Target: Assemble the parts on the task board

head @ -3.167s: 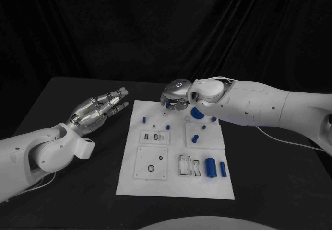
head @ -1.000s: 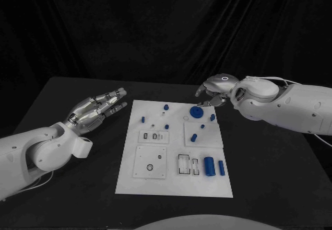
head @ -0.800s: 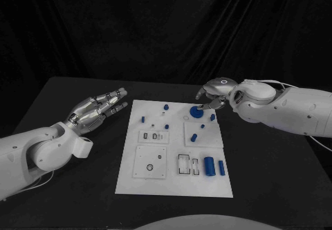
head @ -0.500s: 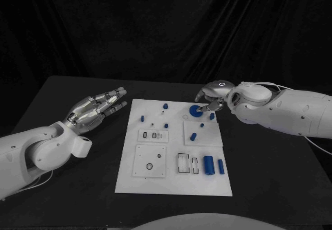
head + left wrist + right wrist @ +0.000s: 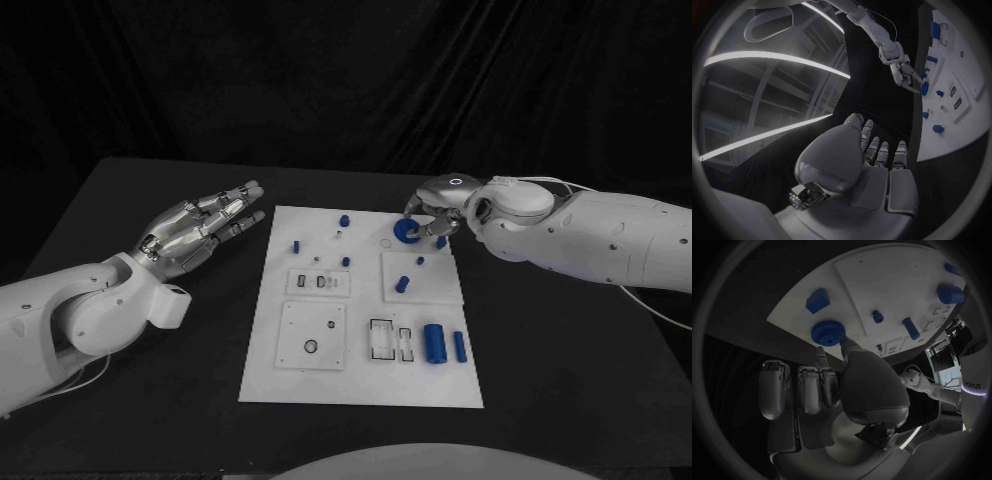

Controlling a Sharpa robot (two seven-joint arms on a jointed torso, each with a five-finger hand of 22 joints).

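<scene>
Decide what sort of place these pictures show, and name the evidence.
Probably a robotics lab or test bench: a white rectangular task board with small blue plastic parts lies on a black table before black curtains, and the right hand reaches a round blue gear-like part.

White task board (image 5: 364, 385) on black table (image 5: 577, 380)

A black table (image 5: 159, 420) stands before a black curtain (image 5: 346, 80) hung in folds across the whole back. In the left wrist view, long curved light strips (image 5: 773, 57) glow overhead.
</scene>
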